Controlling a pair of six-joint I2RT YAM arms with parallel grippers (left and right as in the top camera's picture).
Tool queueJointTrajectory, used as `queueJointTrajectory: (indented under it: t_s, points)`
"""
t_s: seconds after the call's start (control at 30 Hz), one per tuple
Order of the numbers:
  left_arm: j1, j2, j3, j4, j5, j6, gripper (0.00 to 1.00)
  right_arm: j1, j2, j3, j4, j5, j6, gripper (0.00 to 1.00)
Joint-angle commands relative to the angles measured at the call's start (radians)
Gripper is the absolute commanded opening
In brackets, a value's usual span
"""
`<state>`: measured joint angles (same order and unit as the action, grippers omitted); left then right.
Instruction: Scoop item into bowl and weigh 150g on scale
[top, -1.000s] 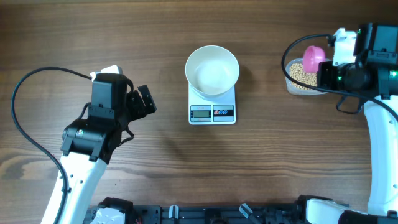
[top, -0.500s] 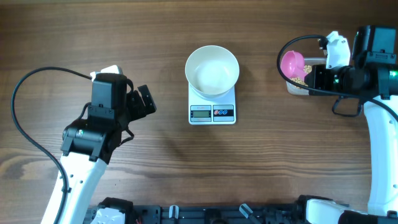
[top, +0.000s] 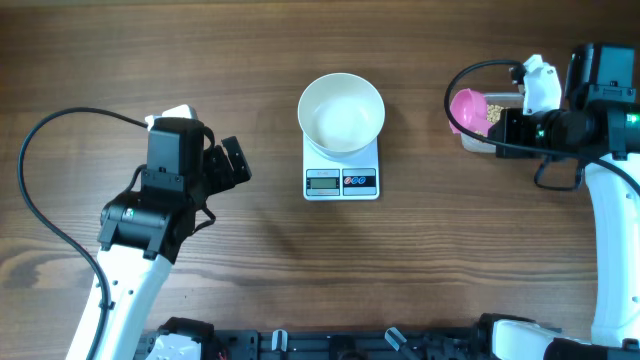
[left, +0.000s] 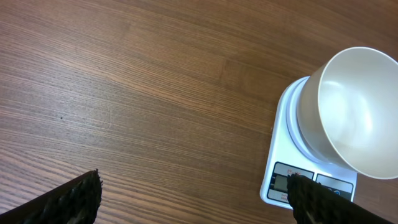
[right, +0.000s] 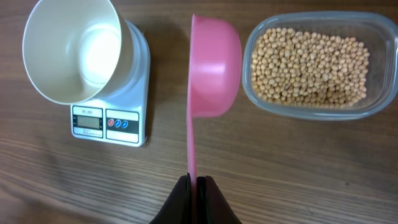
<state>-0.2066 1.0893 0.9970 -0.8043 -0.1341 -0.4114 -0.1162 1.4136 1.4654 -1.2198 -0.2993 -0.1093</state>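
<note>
Wooden tabletop bearing the weighing set-up. Beans (right: 311, 65) are lying in a clear tub (right: 309, 114) well to the right of the scale (top: 341, 182). A pink scoop (right: 214, 62) is hanging between tub and scale, just beside the tub. Its handle is running back into the right gripper (right: 198, 183), whose fingers are pinching it tight, and its load is not showing. An empty bowl (top: 341, 112) is sitting on the scale, leftward of the scoop and roughly in line with the handle. Well left of the scale, the left gripper (top: 225, 165) is hovering with fingers spread, yet the left arm is nearer.
</note>
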Motion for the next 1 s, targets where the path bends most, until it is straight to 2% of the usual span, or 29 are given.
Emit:
queueJointTrajectory:
  t_s: [0.0,0.97]
  points:
    - [0.007,0.005,0.016,0.003,-0.016,0.015,1.0,-0.001,-0.013,-0.003,-0.016,-0.024,0.004,0.04]
    - [0.007,0.005,0.016,0.003,-0.016,0.015,1.0,-0.001,-0.013,-0.003,0.026,-0.013,-0.021,0.04]
